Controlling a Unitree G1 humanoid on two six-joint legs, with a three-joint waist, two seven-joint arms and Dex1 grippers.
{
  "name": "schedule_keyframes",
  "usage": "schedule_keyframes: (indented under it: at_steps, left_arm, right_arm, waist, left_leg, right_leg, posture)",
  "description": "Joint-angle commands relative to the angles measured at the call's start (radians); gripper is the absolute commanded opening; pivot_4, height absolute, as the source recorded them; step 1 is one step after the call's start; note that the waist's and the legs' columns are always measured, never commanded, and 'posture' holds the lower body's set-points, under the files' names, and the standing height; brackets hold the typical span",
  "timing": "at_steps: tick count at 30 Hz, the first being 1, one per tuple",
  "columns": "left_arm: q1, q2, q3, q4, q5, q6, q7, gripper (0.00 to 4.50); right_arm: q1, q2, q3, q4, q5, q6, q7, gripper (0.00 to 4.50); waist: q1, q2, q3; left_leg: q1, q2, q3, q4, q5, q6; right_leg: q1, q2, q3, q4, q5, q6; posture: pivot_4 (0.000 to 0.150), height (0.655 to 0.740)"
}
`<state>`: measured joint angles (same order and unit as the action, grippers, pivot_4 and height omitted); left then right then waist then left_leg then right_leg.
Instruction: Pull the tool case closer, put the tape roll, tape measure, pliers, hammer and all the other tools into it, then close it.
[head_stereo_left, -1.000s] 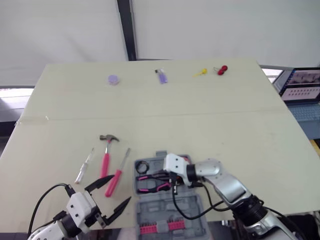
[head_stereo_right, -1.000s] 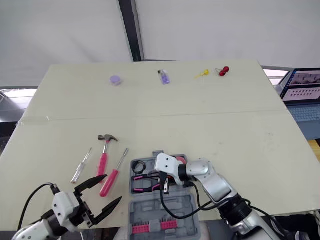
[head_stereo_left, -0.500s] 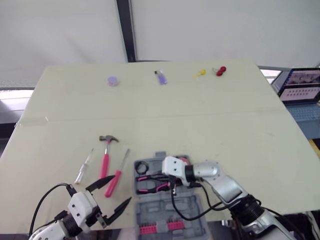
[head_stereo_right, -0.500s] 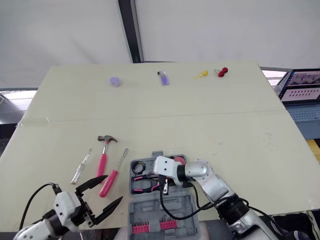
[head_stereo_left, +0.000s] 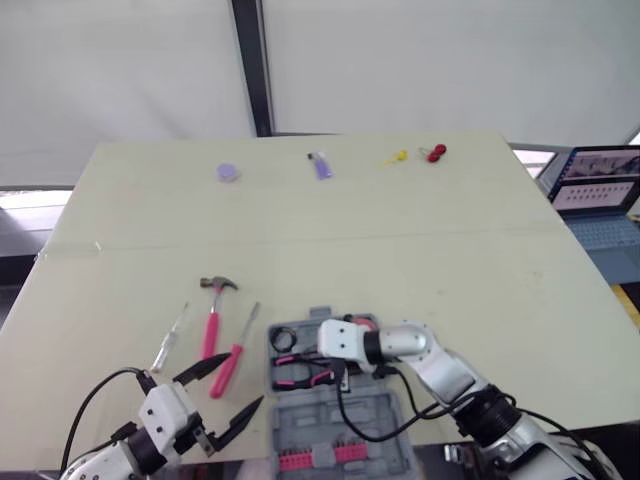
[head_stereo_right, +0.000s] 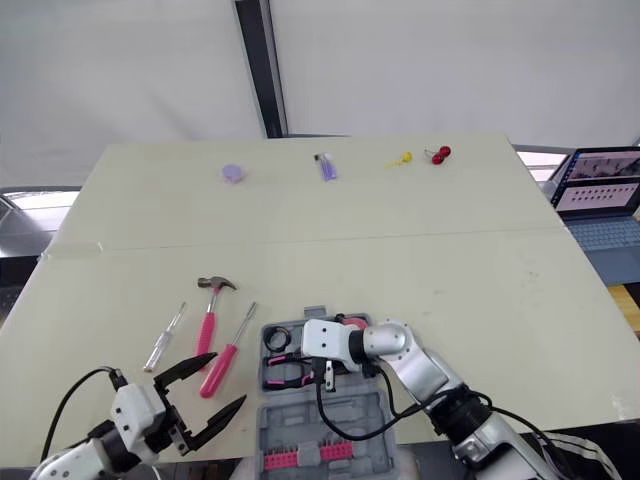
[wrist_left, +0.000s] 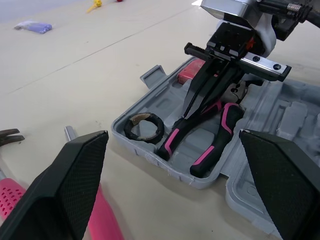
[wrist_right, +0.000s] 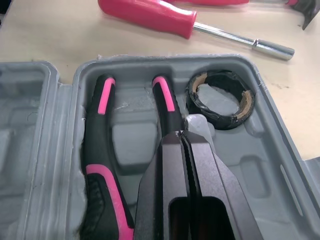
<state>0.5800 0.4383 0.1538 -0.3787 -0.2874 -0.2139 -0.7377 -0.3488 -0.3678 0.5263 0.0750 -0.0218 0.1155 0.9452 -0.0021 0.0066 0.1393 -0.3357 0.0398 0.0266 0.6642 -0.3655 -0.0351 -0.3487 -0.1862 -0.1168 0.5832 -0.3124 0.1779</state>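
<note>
At the near left corner of the desk (head_stereo_left: 450, 260), the left gripper (head_stereo_left: 245, 378) hovers with its jaws spread wide and nothing between them. Just beyond it lie three tools side by side on the bare desk: a small clear-handled screwdriver (head_stereo_left: 170, 338), a pink-handled hammer (head_stereo_left: 212, 315) with its head pointing away from the robot, and a pink screwdriver (head_stereo_left: 233, 353), which is the closest of the three to the tool case (head_stereo_left: 375, 420).

The grey case lies open at the near edge, in the middle. Its far half holds the black tape roll (wrist_left: 144, 127) in the left corner, with the pink-and-black pliers (wrist_left: 210, 135) lying in the recess next to it. A red item (wrist_left: 194, 70), partly hidden, sits in the same half behind the right gripper (wrist_right: 182, 136). That gripper reaches down into the case with its jaws pressed together, the tips right at the pliers. The near half of the case carries a row of pink bits (head_stereo_left: 320, 458).

Along the far edge sit a purple disc (head_stereo_left: 228, 173), a small purple object (head_stereo_left: 320, 166), a yellow piece (head_stereo_left: 396, 158) and a red piece (head_stereo_left: 435, 153). A laptop (head_stereo_left: 595, 190) stands off the right side.
</note>
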Motion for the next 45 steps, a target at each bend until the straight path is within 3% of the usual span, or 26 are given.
schedule_keyframes:
  at_steps: [1, 4, 6, 10, 14, 15, 22, 31, 39, 45]
  left_arm:
    - [-0.049, 0.014, 0.003, -0.031, -0.033, 0.086, 0.033, 4.50]
    - [-0.138, 0.038, 0.022, -0.062, -0.079, 0.230, 0.071, 4.50]
    - [-0.209, 0.062, 0.056, -0.063, -0.121, 0.305, 0.089, 4.50]
    - [-0.304, 0.127, 0.165, 0.040, -0.142, 0.355, 0.094, 4.50]
    - [-0.334, 0.164, 0.274, 0.196, -0.088, 0.371, 0.171, 4.50]
    - [-0.338, 0.168, 0.309, 0.236, -0.080, 0.373, 0.199, 4.50]
    - [-0.348, 0.181, 0.515, 0.513, -0.028, 0.353, 0.386, 4.50]
    - [-0.373, 0.196, 0.573, 0.650, 0.004, 0.334, 0.477, 4.50]
    - [-0.386, 0.195, 0.524, 0.566, -0.032, 0.357, 0.401, 4.50]
    - [-0.372, 0.237, 0.378, 0.249, -0.209, 0.464, 0.090, 4.50]
  right_arm:
    - [0.022, 0.011, -0.106, -0.030, 0.113, 0.030, 0.012, 0.06]
    - [0.010, -0.001, -0.210, -0.112, 0.209, 0.107, 0.004, 0.06]
    - [0.017, -0.045, -0.298, -0.168, 0.285, 0.192, 0.014, 0.57]
    - [0.066, -0.171, -0.485, -0.164, 0.378, 0.260, 0.031, 2.38]
    - [0.132, -0.294, -0.653, -0.015, 0.391, 0.206, 0.043, 4.29]
    - [0.147, -0.322, -0.692, 0.034, 0.389, 0.188, 0.043, 4.44]
    - [0.213, -0.432, -0.878, 0.359, 0.335, -0.004, -0.037, 4.44]
    - [0.202, -0.445, -0.954, 0.605, 0.330, -0.159, -0.092, 4.44]
    - [0.188, -0.462, -0.927, 0.533, 0.348, -0.103, -0.036, 4.44]
    - [0.221, -0.509, -0.811, 0.173, 0.424, 0.170, 0.123, 4.44]
  waist:
    - [0.001, 0.002, 0.004]
    - [0.001, 0.003, 0.009]
    - [0.002, 0.003, 0.010]
    - [0.002, 0.002, 0.011]
    - [-0.001, 0.001, 0.014]
    - [-0.001, 0.001, 0.015]
    - [-0.002, -0.002, 0.019]
    - [-0.003, -0.003, 0.021]
    - [-0.005, -0.003, 0.021]
    - [0.002, -0.001, 0.022]
  left_leg:
    - [-0.001, 0.000, 0.000, 0.000, 0.000, 0.000]
    - [-0.006, 0.000, 0.001, 0.002, 0.000, 0.000]
    - [-0.009, 0.001, 0.001, 0.002, 0.000, 0.000]
    - [-0.010, 0.001, 0.001, 0.002, 0.000, 0.000]
    - [-0.009, 0.001, 0.003, 0.001, 0.000, 0.000]
    - [-0.009, 0.001, 0.004, 0.000, 0.000, 0.000]
    - [-0.005, 0.003, 0.009, -0.001, 0.000, 0.000]
    - [-0.004, 0.004, 0.011, -0.001, -0.001, -0.001]
    - [-0.003, 0.005, 0.012, -0.001, -0.001, -0.001]
    - [-0.004, 0.005, 0.012, 0.000, -0.001, -0.001]
  right_leg:
    - [0.000, 0.000, 0.000, 0.000, 0.000, 0.000]
    - [-0.006, 0.000, 0.000, 0.002, 0.000, 0.000]
    - [-0.010, 0.000, 0.000, 0.004, 0.000, 0.000]
    - [-0.011, 0.000, -0.001, 0.002, 0.000, 0.000]
    - [-0.011, 0.000, -0.001, 0.002, 0.000, 0.000]
    - [-0.011, 0.000, -0.001, 0.001, 0.000, 0.000]
    - [-0.011, 0.000, 0.000, 0.002, 0.000, 0.000]
    - [-0.011, 0.000, 0.001, 0.002, 0.000, 0.000]
    - [-0.011, 0.001, 0.001, 0.002, 0.000, 0.000]
    - [-0.011, 0.001, 0.001, 0.003, 0.001, -0.001]
  posture:
    - [0.150, 0.7400]
    - [0.150, 0.7400]
    - [0.150, 0.7400]
    - [0.150, 0.7400]
    - [0.150, 0.7400]
    - [0.150, 0.7400]
    - [0.150, 0.7400]
    - [0.150, 0.7400]
    - [0.150, 0.7400]
    - [0.150, 0.7400]
